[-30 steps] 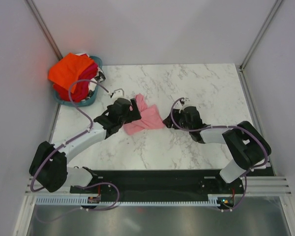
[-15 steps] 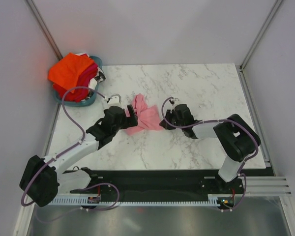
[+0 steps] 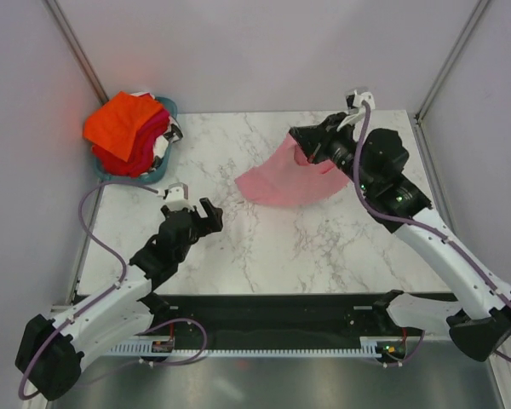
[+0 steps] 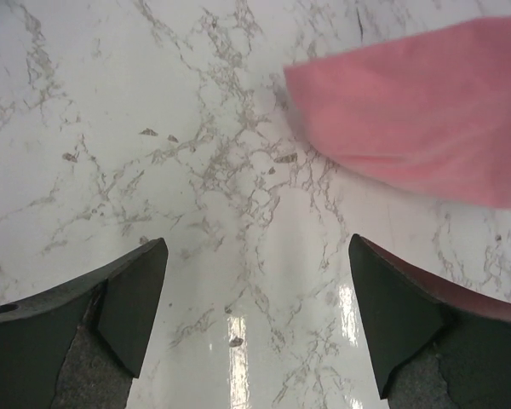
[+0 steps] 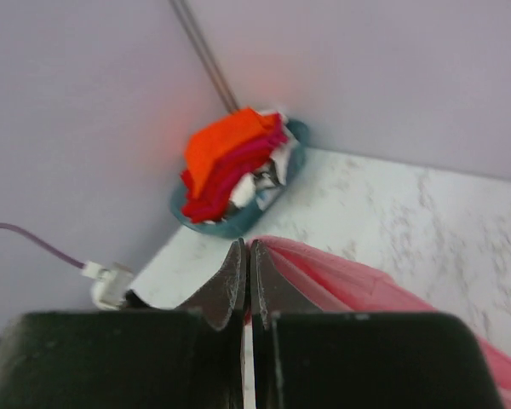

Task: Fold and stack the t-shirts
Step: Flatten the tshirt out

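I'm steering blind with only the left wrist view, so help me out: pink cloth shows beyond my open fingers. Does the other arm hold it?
Observer: Yes, the right gripper is shut on one end of the pink t-shirt, raised, the rest hanging down.
Operator: Where are the other shirts?
Observer: Heaped in the teal basket at the far left corner of the table, an orange t-shirt on top.

Left arm (image 3: 111, 305) and right arm (image 3: 447, 256): white links, black joints, black bases. Thin purple cable (image 3: 83, 215) runs along each. Left pincer (image 4: 255, 315) has dark matte wedge fingers (image 4: 128, 307). Right pincer (image 5: 245, 285) black too.
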{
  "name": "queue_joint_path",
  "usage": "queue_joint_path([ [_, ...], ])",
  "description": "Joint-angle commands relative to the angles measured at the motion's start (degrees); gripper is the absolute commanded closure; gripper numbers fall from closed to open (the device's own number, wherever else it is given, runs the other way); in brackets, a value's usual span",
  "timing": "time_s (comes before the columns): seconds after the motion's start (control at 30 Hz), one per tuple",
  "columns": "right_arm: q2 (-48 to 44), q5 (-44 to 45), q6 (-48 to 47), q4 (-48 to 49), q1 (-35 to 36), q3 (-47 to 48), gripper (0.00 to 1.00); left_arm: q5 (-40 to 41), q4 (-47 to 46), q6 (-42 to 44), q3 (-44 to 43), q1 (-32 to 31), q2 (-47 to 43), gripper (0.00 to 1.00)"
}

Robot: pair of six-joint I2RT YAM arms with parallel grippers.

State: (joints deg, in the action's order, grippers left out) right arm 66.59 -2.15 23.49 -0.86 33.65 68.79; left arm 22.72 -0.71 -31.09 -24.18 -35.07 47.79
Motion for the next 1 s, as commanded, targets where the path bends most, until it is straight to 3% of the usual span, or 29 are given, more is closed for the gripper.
queue_joint_path([
  [0.0, 0.82, -7.83, -1.16, -7.92, 3.17, 9.24, 1.00, 4.09, -6.49, 2.53, 2.47, 0.00, -3.40, 0.06],
  [0.17, 2.93, -15.42, 3.22, -8.89, 4.85, 18.02, 1.00, 4.96, -6.94, 2.97, 2.83, 0.09, -3.93, 0.07],
  [0.27, 2.59, -14.91, 2.97, -10.29, 4.85, 23.29, 1.00, 5.76, -7.02, 3.05, 2.92, 0.00, -4.11, 0.07],
  [0.43, 0.39, 1.07, -2.03, -14.07, 4.85, 26.91, 1.00, 1.81, -9.22, 4.72, 3.62, 0.00, -4.64, 0.06],
  [0.7, -1.80, 34.00, -3.71, -19.44, 4.67, 19.64, 1.00, -18.75, -17.04, 8.50, 2.22, -0.09, 3.70, 0.00],
  [0.83, -5.85, 42.91, -3.09, -18.83, 4.23, 11.74, 1.00, -24.82, -16.70, 8.50, -1.91, -0.09, 15.10, 0.00],
  [0.97, -10.32, 44.95, -4.14, -18.74, 4.06, 8.20, 1.00, -26.50, -16.26, 7.80, -5.34, -0.17, 21.01, 0.00],
])
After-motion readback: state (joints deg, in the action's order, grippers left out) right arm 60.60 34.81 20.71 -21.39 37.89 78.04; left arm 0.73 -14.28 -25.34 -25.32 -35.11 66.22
